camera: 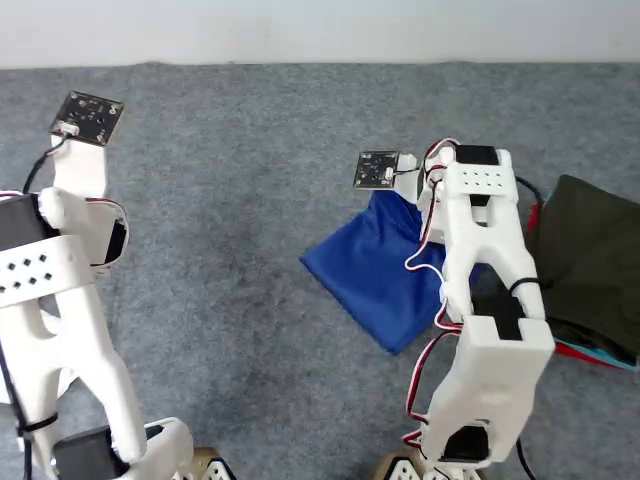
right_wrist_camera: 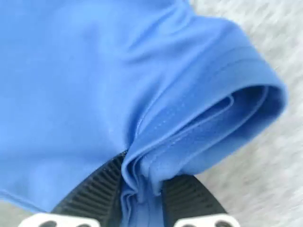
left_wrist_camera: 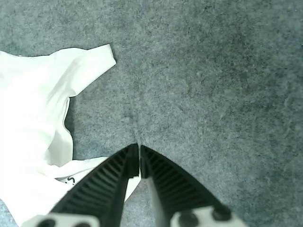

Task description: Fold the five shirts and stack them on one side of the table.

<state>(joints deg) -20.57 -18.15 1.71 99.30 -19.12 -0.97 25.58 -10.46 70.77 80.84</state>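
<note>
The right tool (right_wrist_camera: 142,177) pinches a bunched fold of the soft blue fabric shirt (camera: 372,272), probably to pull it toward the stack of dark folded shirts (camera: 592,250) at the right edge of the grey felt table (camera: 230,200). The left tool (left_wrist_camera: 139,158), pressed together on nothing, hangs just beside the crumpled white shirt (left_wrist_camera: 28,94), likely next.

Grey, felt-like worktop (camera: 230,220) spreads right across the scene, with a pale wall (camera: 320,30) along its far edge.
</note>
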